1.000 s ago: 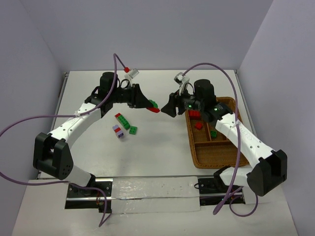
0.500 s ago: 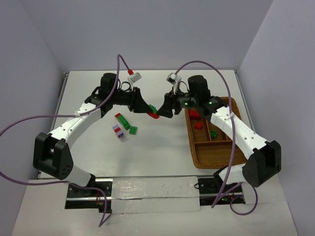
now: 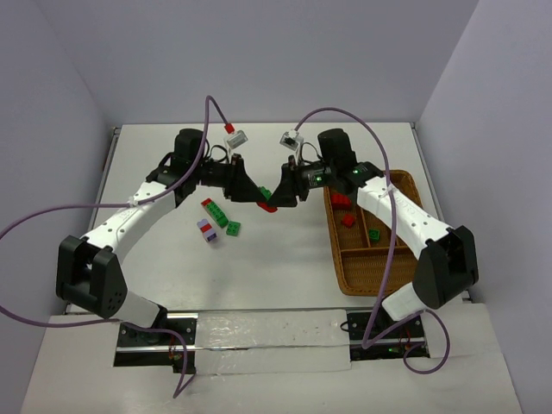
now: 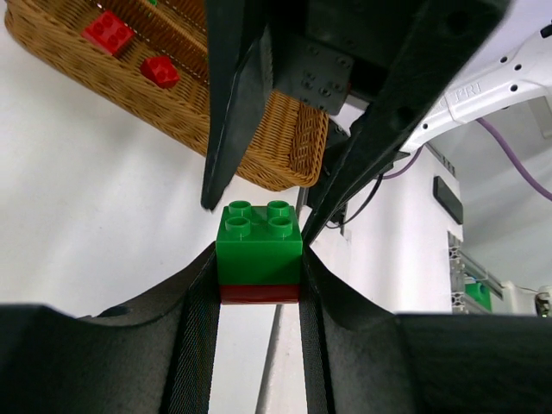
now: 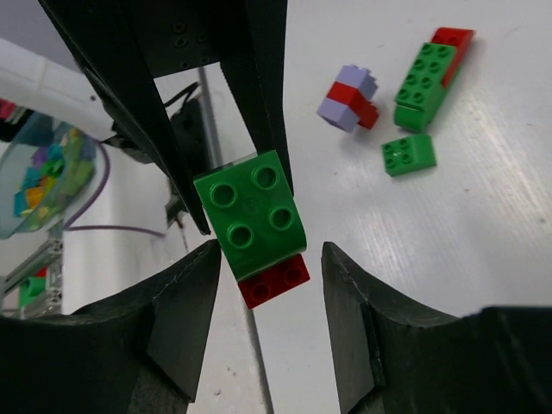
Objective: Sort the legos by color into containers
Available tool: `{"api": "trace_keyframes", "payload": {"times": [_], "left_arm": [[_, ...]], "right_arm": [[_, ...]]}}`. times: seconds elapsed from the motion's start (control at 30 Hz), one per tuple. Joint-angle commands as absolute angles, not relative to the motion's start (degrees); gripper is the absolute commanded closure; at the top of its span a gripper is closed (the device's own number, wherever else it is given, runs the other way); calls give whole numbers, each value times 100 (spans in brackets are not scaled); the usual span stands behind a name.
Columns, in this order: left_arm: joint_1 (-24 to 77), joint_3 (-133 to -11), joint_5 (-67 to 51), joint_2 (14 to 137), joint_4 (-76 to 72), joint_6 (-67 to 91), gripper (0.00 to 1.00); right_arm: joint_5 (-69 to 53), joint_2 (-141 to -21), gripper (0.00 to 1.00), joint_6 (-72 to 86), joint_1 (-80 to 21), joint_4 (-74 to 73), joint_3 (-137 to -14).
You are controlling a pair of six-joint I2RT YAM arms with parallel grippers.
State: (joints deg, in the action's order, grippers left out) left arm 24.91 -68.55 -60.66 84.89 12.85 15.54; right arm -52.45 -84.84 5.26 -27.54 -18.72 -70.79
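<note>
Left fingers (image 4: 197,336) pinch the green-on-red stack (image 4: 259,250) by its sides. Right fingers (image 5: 183,310), spread, straddle it from 3 o'clock in the top view, not yet touching

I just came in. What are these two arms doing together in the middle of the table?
The left arm's fingers grip a green-on-red lego stack over the table. The right arm's fingers stand open on either side of the same stack, probably to pull the two pieces apart. A few more legos lie loose on the table, and the wicker tray on the right already holds some red and green ones.
</note>
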Motion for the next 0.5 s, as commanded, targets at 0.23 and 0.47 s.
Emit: {"api": "trace_keyframes", "payload": {"times": [0.23,0.47], "left_arm": [[2482,-6817,-6526,7947,873,1145,100],[2487,-6916,-6609,8024,1273,827,100]], "right_arm": [[-6546,-8631,57,749,-2742,-1329,-7286],[-6635,-8561,51,956,-2733,-1066,-7302]]}}
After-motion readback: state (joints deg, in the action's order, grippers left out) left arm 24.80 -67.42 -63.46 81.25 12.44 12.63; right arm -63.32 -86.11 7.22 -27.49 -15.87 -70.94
